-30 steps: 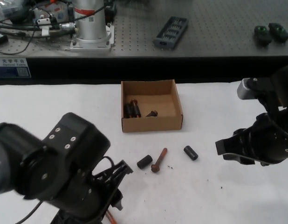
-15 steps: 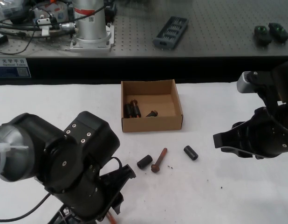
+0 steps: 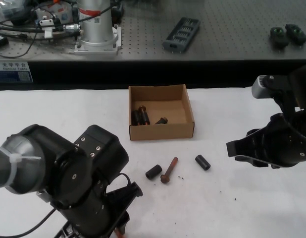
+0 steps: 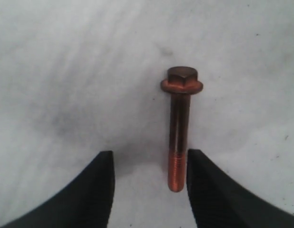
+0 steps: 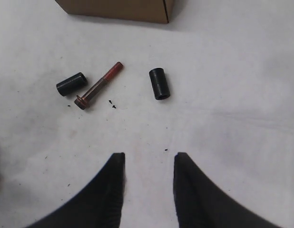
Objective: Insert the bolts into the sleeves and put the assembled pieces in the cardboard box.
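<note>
The cardboard box (image 3: pixel 161 131) stands open on the white tabletop (image 3: pixel 232 208). Inside it, dark sleeved pieces (image 3: pixel 140 115) lie against its left wall, and another small piece (image 3: pixel 161 120) lies near its middle.

On the arms' side of the box, just off its front wall, a copper-coloured bolt (image 3: pixel 169 169) lies loose between two black sleeves. One sleeve (image 3: pixel 152 172) is just beside the bolt's head, and the other sleeve (image 3: pixel 202 162) lies apart, below the box's right front corner.

The right pincer (image 5: pixel 148 159) hovers further out from the box than these parts. Its fingers are parted with nothing between them, and they point toward the box (image 5: pixel 113 9), the bolt (image 5: pixel 98 85) and both sleeves (image 5: pixel 71 84) (image 5: pixel 159 84).

The left pincer (image 4: pixel 149 159) is low over the tabletop, well out from the box's left front corner. Its fingers are spread wide around the threaded end of a second bolt (image 4: pixel 180 133). This bolt lies flat, just beside one finger and not clamped, its flanged hex head pointing away.
</note>
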